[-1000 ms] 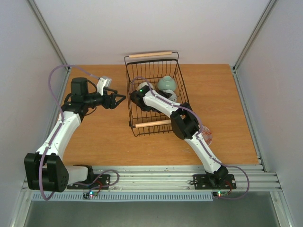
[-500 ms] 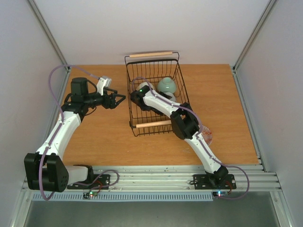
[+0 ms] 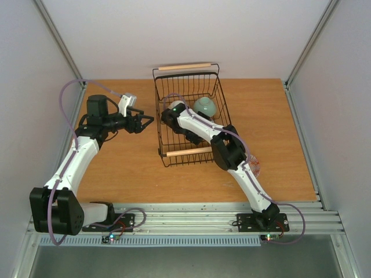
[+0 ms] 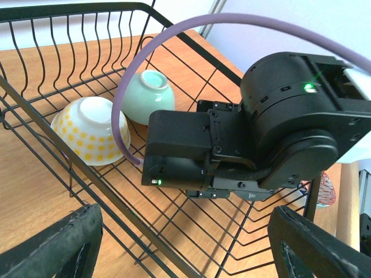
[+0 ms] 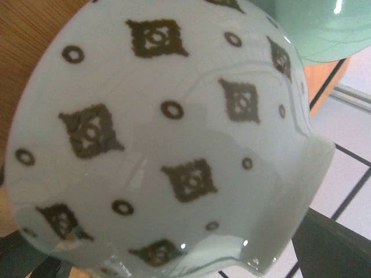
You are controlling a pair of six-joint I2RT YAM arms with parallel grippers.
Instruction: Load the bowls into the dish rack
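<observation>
Black wire of the dish rack [image 3: 188,152] encloses two bowls that the left wrist view shows plainly. They are the pale green bowl [image 4: 148,95] and, just beside it, the cream bowl with yellow dots [image 4: 90,138], both tipped with their feet toward that camera. The right claw [image 5: 174,255] reaches down inside the rack. Its own camera is filled by the white bowl with dark diamonds and rings [image 5: 168,145], with rack wires below and the green bowl close behind. The bowl hides nearly all of the fingers, but that claw is open, not clenched on it; I cannot tell whether the bowl rests on the rack floor. The left claw [image 4: 185,249] hangs spread wide and empty just outside the rack's left side. One patterned bowl [image 3: 254,168] lies on the bench [image 3: 127,168] outside the rack, partly hidden under the right arm. No fifth bowl shows in any view. By my reading the job is past halfway: two bowls are loaded, a third is at the rack, and at least one waits on the bench
</observation>
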